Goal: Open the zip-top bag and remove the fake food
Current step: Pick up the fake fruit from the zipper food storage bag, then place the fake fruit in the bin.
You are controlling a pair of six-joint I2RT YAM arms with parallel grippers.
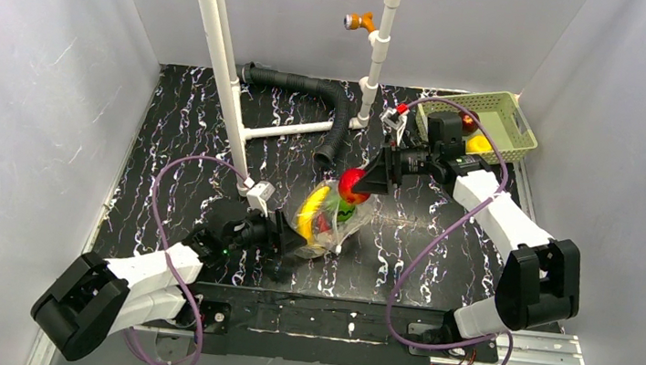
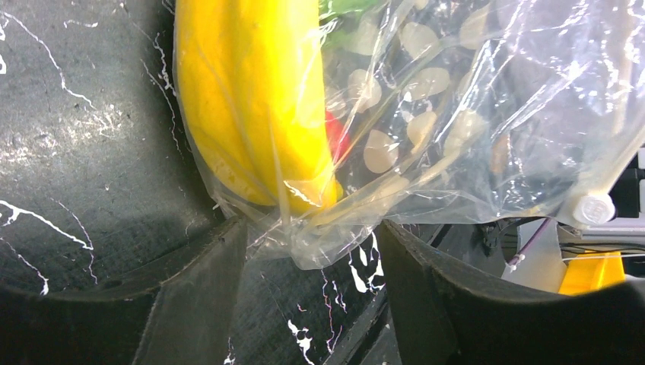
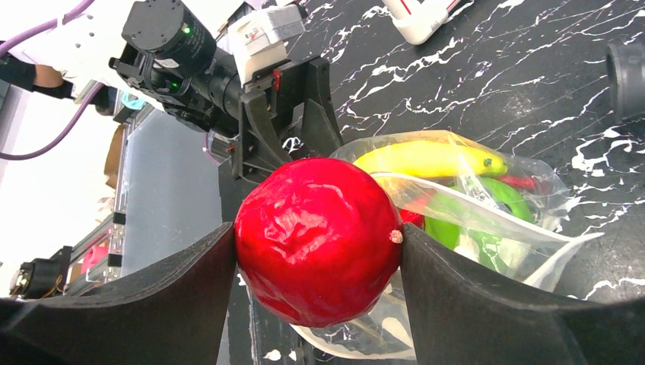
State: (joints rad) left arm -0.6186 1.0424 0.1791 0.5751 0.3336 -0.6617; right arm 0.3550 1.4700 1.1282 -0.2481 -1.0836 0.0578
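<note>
The right fingers (image 3: 471,304) are closed on the dark red apple (image 3: 318,239), one finger pressing on each side of it, and they hold it up above the bench (image 1: 187,130). Just beyond and below these fingers lies the zip-top bag (image 1: 349,224), with its mouth gaping toward them. Inside the bag I can see the yellow banana (image 2: 251,99), a green piece (image 3: 498,201) and something red. The left fingers (image 2: 190,296) stand apart at the opposite end of the bag. Its crumpled corner lies between their tips, and the end of the banana is just ahead of them.
</note>
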